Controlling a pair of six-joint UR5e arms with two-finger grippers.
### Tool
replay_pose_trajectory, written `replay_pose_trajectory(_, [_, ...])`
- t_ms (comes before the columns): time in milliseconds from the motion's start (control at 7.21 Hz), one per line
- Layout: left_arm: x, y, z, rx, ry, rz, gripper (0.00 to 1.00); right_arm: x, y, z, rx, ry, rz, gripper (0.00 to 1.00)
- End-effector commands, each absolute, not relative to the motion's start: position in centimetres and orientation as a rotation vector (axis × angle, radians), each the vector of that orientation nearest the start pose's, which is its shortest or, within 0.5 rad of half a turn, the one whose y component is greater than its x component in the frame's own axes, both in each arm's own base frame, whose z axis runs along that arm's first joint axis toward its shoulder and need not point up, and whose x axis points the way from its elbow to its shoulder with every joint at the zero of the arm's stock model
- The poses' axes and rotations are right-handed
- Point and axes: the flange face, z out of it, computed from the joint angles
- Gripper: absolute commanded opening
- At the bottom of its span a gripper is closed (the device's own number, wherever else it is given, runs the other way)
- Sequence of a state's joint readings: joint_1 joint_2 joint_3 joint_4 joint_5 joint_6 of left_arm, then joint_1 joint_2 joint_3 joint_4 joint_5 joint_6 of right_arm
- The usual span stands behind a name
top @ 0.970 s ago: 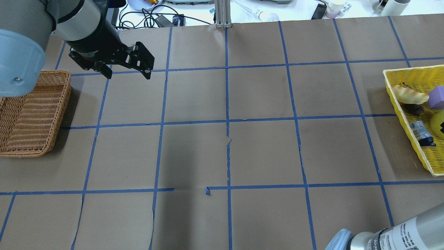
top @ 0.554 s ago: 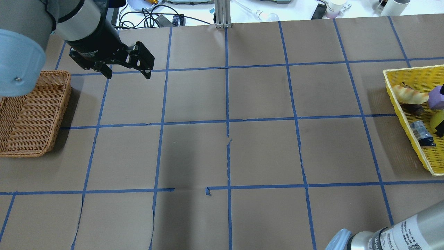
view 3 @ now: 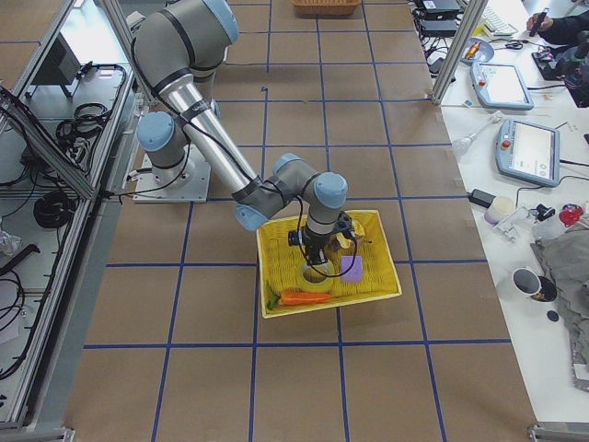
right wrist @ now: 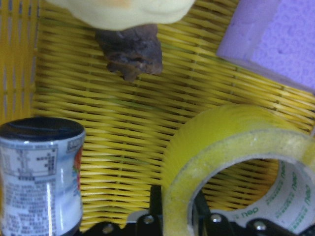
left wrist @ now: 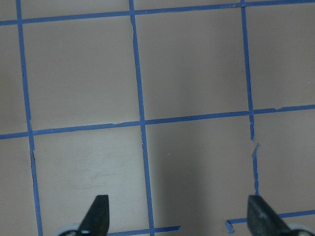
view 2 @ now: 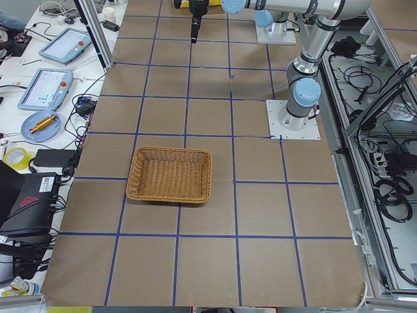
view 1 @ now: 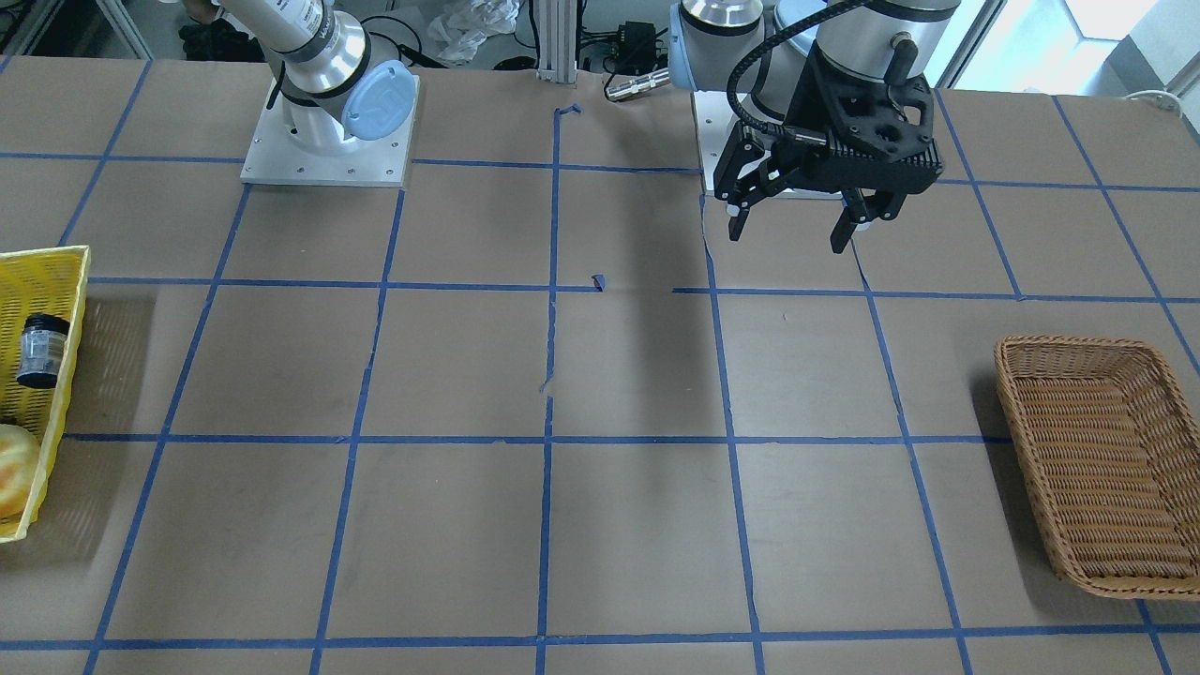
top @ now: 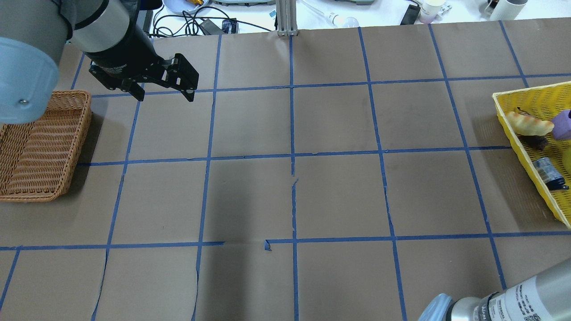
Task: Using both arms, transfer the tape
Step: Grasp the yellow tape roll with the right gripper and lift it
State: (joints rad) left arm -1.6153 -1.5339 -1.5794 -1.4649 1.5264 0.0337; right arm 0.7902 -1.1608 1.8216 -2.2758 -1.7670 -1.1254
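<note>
The yellow tape roll (right wrist: 216,162) with a white core lies flat in the yellow basket (view 3: 276,304). It also shows in the exterior right view (view 3: 317,276). My right gripper (right wrist: 178,206) reaches down into the basket (view 3: 319,250), its fingers closed on the near wall of the roll. In the overhead view the right gripper and the tape are past the right edge. My left gripper (top: 164,96) is open and empty. It hangs above the table near the wicker basket (top: 40,147) and also shows from the front (view 1: 787,236) and in the left wrist view (left wrist: 178,216).
The yellow basket (top: 517,133) also holds a bread piece (top: 528,125), a small bottle (top: 548,174), a purple block (view 3: 352,269), a dark lump (right wrist: 130,49) and a carrot (view 3: 304,297). Blue tape lines grid the brown table. The wicker basket (view 1: 1097,469) holds nothing.
The yellow basket has slid and turned toward the right edge of the overhead view, with its contents. The left arm has not moved.
</note>
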Motion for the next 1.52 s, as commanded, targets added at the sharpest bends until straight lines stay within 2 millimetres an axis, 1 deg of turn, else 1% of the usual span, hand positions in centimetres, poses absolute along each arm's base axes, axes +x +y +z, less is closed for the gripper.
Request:
replay_pose_trajectory(0, [-15.9,-48.2,51.3,0.129,3.177,-0.212,1.00,-31.6,-49.0,27.2,-0.511,3.289,0.132,0.00])
replay_pose_trajectory(139, [-15.9,-48.2,51.3,0.129,3.177,-0.212,1.00,-29.7,-48.4,30.9,-0.410,3.255,0.000,0.00])
replay_pose_trajectory(277, [-15.9,-48.2,51.3,0.129,3.177,-0.212,1.00,-27.0,-47.7,33.7,-0.278,3.225,-0.015,0.00])
replay_pose_trajectory(416, [-15.9,-48.2,51.3,0.129,3.177,-0.210,1.00,-21.7,-49.2,34.8,-0.193,3.201,-0.011,0.00])
replay_pose_trajectory(554, [-15.9,-48.2,51.3,0.129,3.177,-0.210,1.00,-14.2,-51.7,34.9,-0.076,3.200,-0.021,0.00])
replay_pose_trajectory(693, [-15.9,-48.2,51.3,0.129,3.177,-0.212,1.00,-4.9,-53.9,35.3,0.076,3.196,-0.054,0.00])
replay_pose_trajectory(832, [-15.9,-48.2,51.3,0.129,3.177,-0.210,1.00,5.2,-55.3,35.9,0.250,3.177,-0.100,0.00])
replay_pose_trajectory(970, [-15.9,-48.2,51.2,0.127,3.177,-0.210,1.00,14.2,-57.7,36.1,0.430,3.138,-0.142,0.00])
replay_pose_trajectory(1109, [-15.9,-48.2,51.2,0.127,3.177,-0.210,1.00,21.2,-60.9,35.2,0.510,3.119,-0.117,0.00])
replay_pose_trajectory(1248, [-15.9,-48.2,51.2,0.127,3.178,-0.207,1.00,26.3,-64.5,34.1,0.646,3.056,-0.114,0.00])
replay_pose_trajectory(1386, [-15.9,-48.2,51.1,0.129,3.177,-0.205,1.00,29.6,-66.7,32.8,0.741,2.967,-0.078,0.00])
